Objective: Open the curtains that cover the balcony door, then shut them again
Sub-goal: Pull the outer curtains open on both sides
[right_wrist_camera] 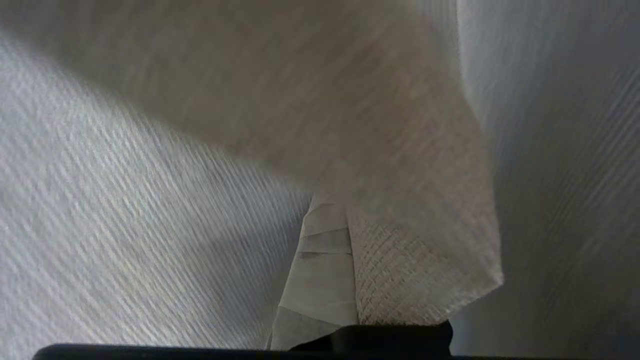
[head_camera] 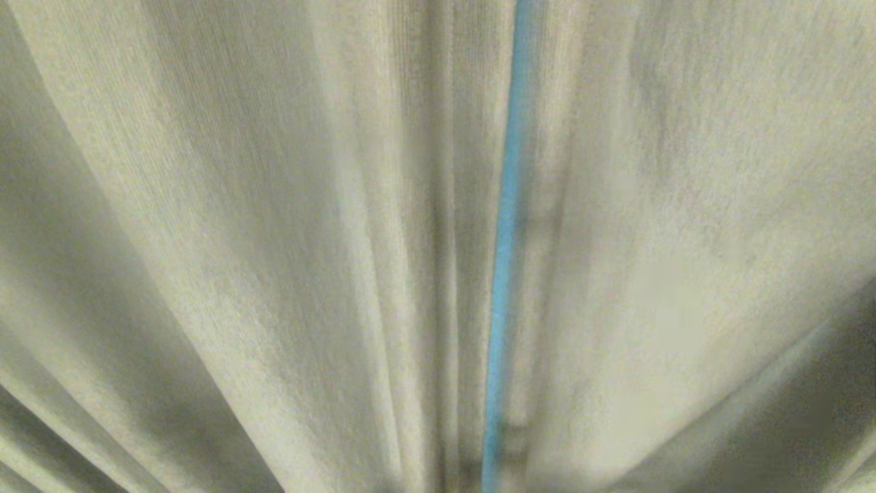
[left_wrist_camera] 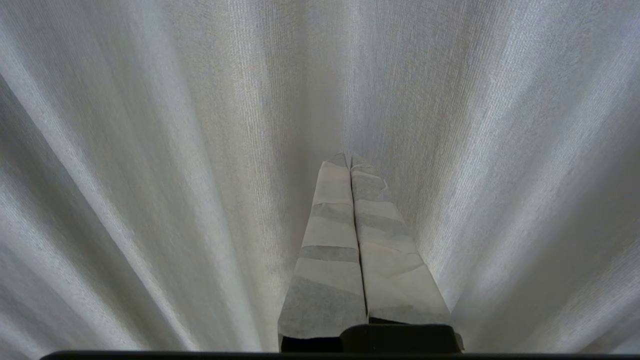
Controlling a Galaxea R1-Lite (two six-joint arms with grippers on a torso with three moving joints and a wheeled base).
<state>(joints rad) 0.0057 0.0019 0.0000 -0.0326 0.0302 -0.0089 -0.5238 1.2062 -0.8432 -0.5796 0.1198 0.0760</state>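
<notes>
Beige curtains (head_camera: 274,239) fill whole head view, thin blue slit right of centre. Left gripper (left_wrist_camera: 350,162) jaws together, tips near fabric. Right gripper (right_wrist_camera: 330,205) jaws together, fold draped over one finger.

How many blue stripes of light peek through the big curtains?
1. A thin blue gap runs top to bottom between the thick beige woven curtains, just right of the head view's middle. Folds may hide others.

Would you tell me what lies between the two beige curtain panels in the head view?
A thin bright blue strip shows in the gap between the two panels of the curtains in the head view. Whether it is glass or daylight cannot be told.
</notes>
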